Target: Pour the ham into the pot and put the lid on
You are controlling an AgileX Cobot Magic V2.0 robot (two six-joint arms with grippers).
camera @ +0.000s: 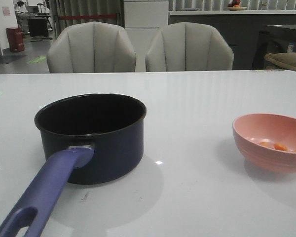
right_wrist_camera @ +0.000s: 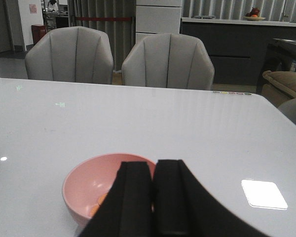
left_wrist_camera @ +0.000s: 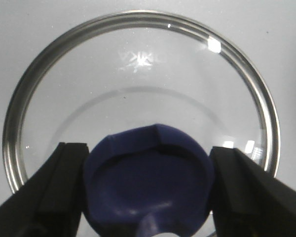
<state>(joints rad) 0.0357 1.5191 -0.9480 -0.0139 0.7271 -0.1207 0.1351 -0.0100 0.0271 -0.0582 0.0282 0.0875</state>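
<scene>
1. Pot at 9 o'clock of the front view, standing upright on the white counter, black inside, nothing visible in it; long purple handle running toward 7 o'clock and cut off by the picture's lower edge.
2. Pink bowl at 3 o'clock, well apart from the pot, partly cut by the right edge; a few orange bits of ham lying in its bottom.
3. Wide bare stretch of counter between pot and bowl, and more behind both, up to the far edge at 12 o'clock, where two grey chairs stand.
4. Lid flat on the counter in the left wrist view, steel rim fully ringed by bare surface.
5. Left pincer spread wide, one finger on each side of the blue knob; contact with the knob not clear.
6. Right pincer closed, fingers pressed together, holding nothing, held back on the near side of the bowl.
7. No readable writing or brand anywhere except partly readable lettering on the glass lid.
</scene>
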